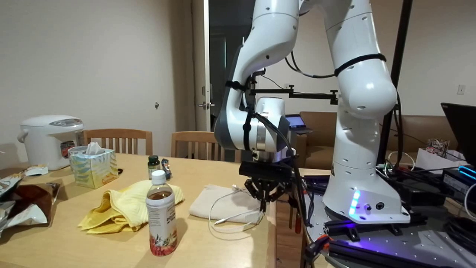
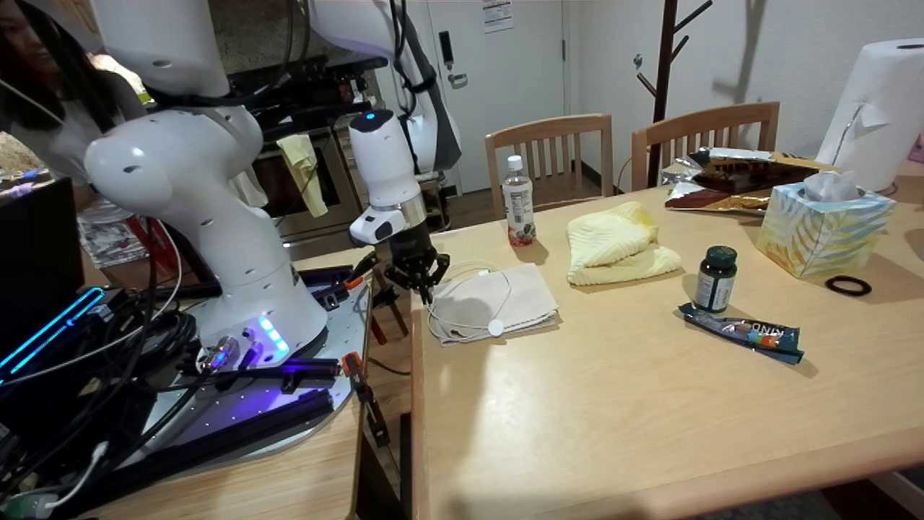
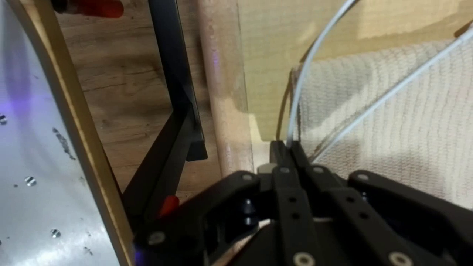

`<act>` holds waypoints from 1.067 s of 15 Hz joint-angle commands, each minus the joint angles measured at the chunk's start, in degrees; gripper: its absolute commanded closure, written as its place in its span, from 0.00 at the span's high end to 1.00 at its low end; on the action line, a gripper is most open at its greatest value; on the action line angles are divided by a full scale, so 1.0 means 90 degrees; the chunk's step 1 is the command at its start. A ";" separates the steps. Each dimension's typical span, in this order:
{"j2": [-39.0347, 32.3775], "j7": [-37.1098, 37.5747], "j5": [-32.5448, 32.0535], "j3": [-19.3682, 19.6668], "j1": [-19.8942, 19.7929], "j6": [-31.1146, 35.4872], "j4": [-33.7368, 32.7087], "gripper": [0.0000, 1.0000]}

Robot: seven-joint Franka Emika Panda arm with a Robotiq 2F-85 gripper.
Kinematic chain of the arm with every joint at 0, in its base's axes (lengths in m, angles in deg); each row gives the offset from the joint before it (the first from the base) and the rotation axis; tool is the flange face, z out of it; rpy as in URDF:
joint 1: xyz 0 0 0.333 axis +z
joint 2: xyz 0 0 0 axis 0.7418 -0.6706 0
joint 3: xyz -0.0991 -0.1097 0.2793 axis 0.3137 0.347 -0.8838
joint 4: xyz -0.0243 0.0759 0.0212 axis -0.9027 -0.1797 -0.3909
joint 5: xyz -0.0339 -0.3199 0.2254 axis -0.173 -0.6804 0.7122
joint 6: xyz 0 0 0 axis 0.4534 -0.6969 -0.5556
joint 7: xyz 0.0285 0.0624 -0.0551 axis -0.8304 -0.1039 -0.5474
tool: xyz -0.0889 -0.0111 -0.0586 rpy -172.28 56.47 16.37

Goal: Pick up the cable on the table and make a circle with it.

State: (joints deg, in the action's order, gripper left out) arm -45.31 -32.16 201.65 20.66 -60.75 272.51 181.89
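The thin white cable (image 1: 210,213) lies in loose loops over the folded beige cloth (image 1: 219,206) and the bare table by its edge. A small white round disc (image 2: 495,328) sits at the cable's loop in an exterior view. My gripper (image 1: 263,208) points down at the table's edge, over the cloth's near corner; it also shows in an exterior view (image 2: 426,296). In the wrist view the fingertips (image 3: 287,144) are shut on one strand of the cable (image 3: 300,83). Another strand runs beside the right finger across the cloth. The fingers hide the part of the cable between them.
A drink bottle (image 1: 162,219) and a crumpled yellow cloth (image 1: 130,204) stand beyond the cable. Farther off are a tissue box (image 1: 95,167), a green-capped bottle (image 2: 716,282), a snack bar (image 2: 743,332) and a black ring (image 2: 848,285). A gap separates the table from the robot's base.
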 commanded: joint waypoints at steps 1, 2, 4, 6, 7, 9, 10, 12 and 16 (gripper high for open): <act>0.0137 -0.0800 0.0343 -0.0761 -0.0841 0.0209 0.0036 0.01; 0.0168 -0.1039 0.0298 -0.0964 -0.1028 0.0225 0.0036 0.01; 0.0136 -0.1558 0.0248 -0.1412 -0.1459 0.0300 0.0036 0.01; 0.0085 -0.2119 0.0249 -0.1890 -0.1912 0.0434 0.0027 0.01; 0.0021 -0.2404 0.0248 -0.2129 -0.2134 0.0586 -0.0002 0.01; -0.0077 -0.3153 0.0275 -0.2613 -0.2642 0.0768 -0.0060 0.01; -0.0097 -0.3503 0.0289 -0.2841 -0.2890 0.0844 -0.0078 0.01; 0.0165 -0.4274 0.0499 -0.2705 -0.2819 0.0612 0.0049 0.01; 0.0176 -0.5930 0.0791 -0.2480 -0.2686 0.0609 0.0011 0.01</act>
State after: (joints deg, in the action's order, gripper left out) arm -44.77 -74.36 205.70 -1.76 -84.64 277.99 181.91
